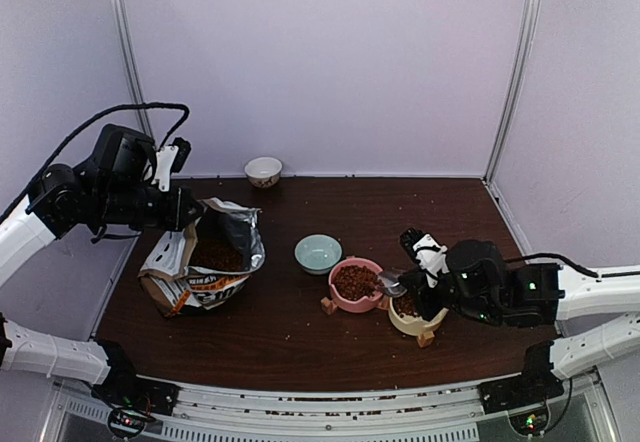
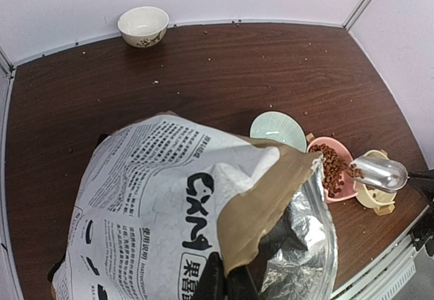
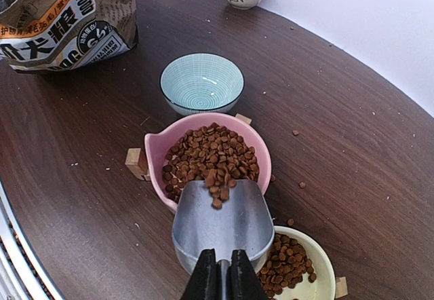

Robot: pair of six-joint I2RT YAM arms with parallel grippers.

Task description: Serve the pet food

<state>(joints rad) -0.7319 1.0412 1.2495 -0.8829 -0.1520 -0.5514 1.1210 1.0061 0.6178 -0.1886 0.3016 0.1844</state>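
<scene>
Hanging over the pink bowl at the centre of the right wrist view, a silver scoop shows a few pellets at its lip, its handle pinched tight in the right gripper. Pet food heaps that bowl and fills the cream bowl at lower right. The left gripper clamps the open bag by its rim. A teal bowl sits just behind; a white bowl stands by the back wall.

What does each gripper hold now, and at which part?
The left gripper holds the paper bag by the edge of its open top; the right gripper holds the silver scoop by its handle.
</scene>
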